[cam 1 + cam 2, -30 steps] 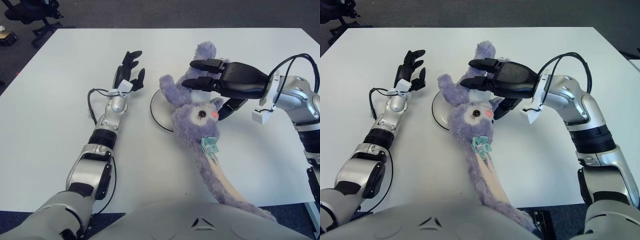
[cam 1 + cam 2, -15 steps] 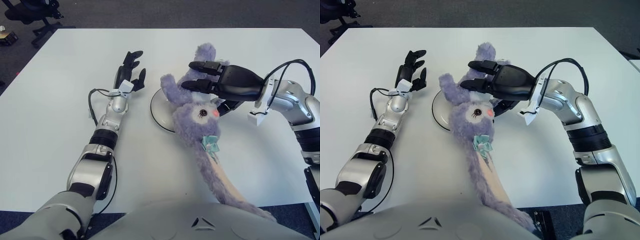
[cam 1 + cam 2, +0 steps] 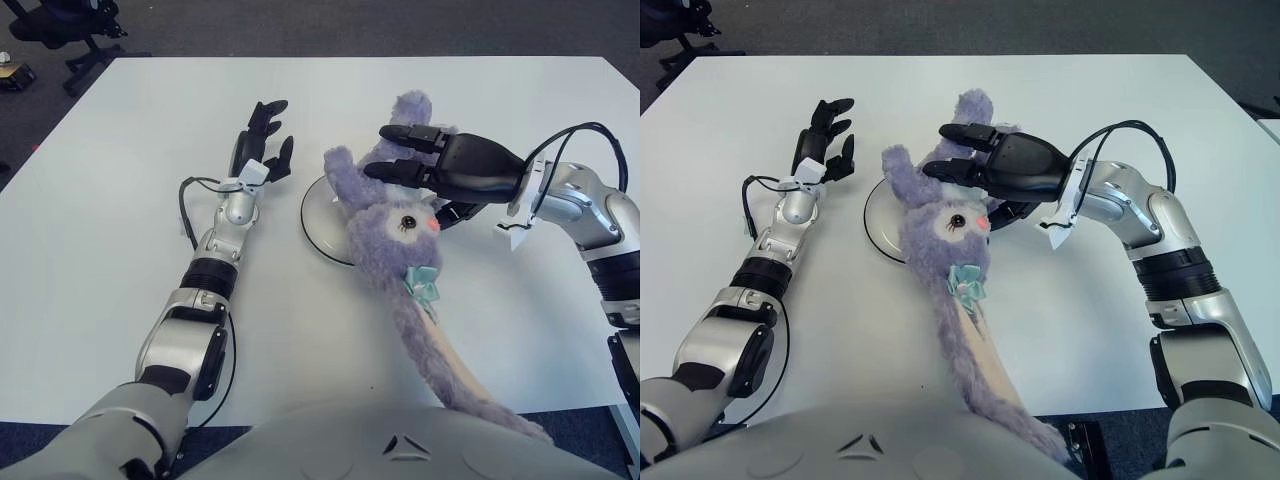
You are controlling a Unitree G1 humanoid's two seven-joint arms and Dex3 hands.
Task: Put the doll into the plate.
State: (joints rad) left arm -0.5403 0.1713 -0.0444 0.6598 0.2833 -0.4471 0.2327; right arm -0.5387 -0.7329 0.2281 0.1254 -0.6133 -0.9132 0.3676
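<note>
While the right hand is spread over the purple doll's body, its head and body overlie the plate. From the right eye, the long ears trail off-table: drag further in. Left hand idles open beside the plate.

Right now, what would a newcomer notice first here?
The long purple doll, head over the white plate mid-table, long ears trailing toward the robot. The black right hand is over its body, fingers spread. The left hand shows left of the plate, open.
</note>
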